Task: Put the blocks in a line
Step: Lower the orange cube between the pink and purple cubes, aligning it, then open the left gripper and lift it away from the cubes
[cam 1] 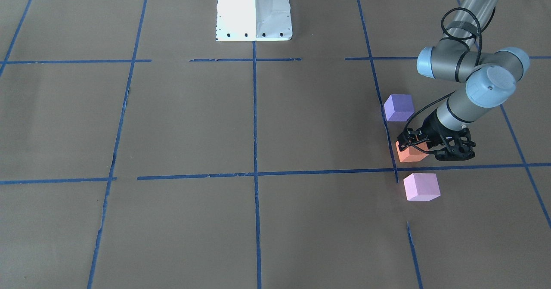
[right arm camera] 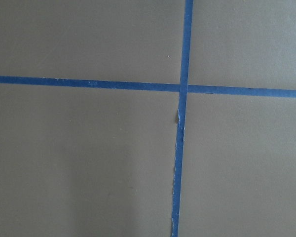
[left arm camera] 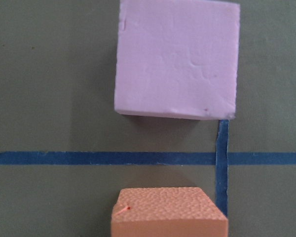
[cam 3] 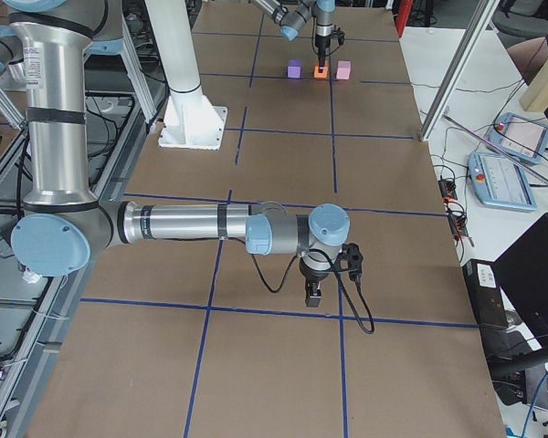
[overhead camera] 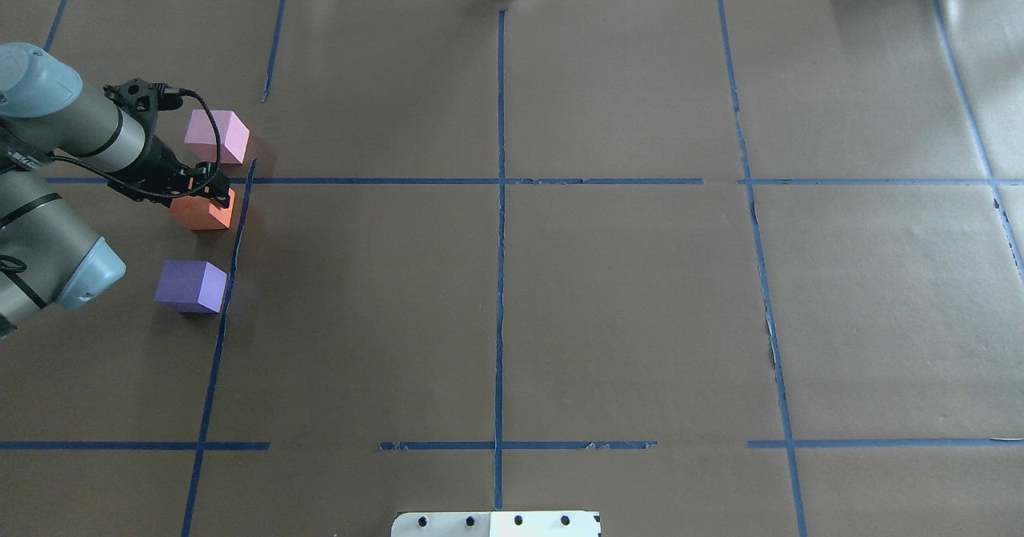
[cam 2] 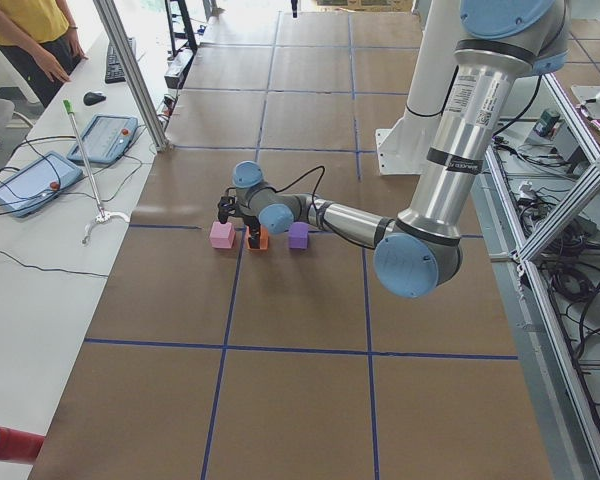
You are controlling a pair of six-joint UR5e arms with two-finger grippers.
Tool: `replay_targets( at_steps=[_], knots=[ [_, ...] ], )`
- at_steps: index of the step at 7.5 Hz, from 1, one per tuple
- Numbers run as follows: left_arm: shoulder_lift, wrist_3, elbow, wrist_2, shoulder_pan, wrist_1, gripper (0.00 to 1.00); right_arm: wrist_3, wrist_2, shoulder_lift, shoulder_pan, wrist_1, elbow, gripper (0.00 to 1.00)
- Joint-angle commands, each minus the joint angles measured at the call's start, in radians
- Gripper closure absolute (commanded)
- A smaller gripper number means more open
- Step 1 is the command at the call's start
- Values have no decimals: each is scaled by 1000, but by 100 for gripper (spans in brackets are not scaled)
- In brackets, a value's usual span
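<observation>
Mid-right in frame, the orange block (cam 1: 407, 155) sits under the left hand (cam 1: 419, 147), between purple block (cam 1: 399, 107) and pink block (cam 1: 422, 186); whether it's gripped, I cannot tell.

No text, label or number is legible anywhere.

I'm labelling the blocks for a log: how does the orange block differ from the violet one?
The orange block has the left gripper down at it; the violet block stands free. Orange is the row's middle, beside the pink block; violet is the end nearer the robot. Both are equal-sized matte cubes.
</observation>
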Motion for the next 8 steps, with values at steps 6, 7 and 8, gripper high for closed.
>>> replay_targets(
  at_steps=[6,7,8],
  knots=[
    [65,13,-337,-1,-164,173,0,0,0,0,0,0,0,0],
    [63,13,-371,-1,-184,200,0,0,0,0,0,0,0,0],
    [66,15,-373,-1,-186,202,0,0,1,0,0,0,0,0]
  ],
)
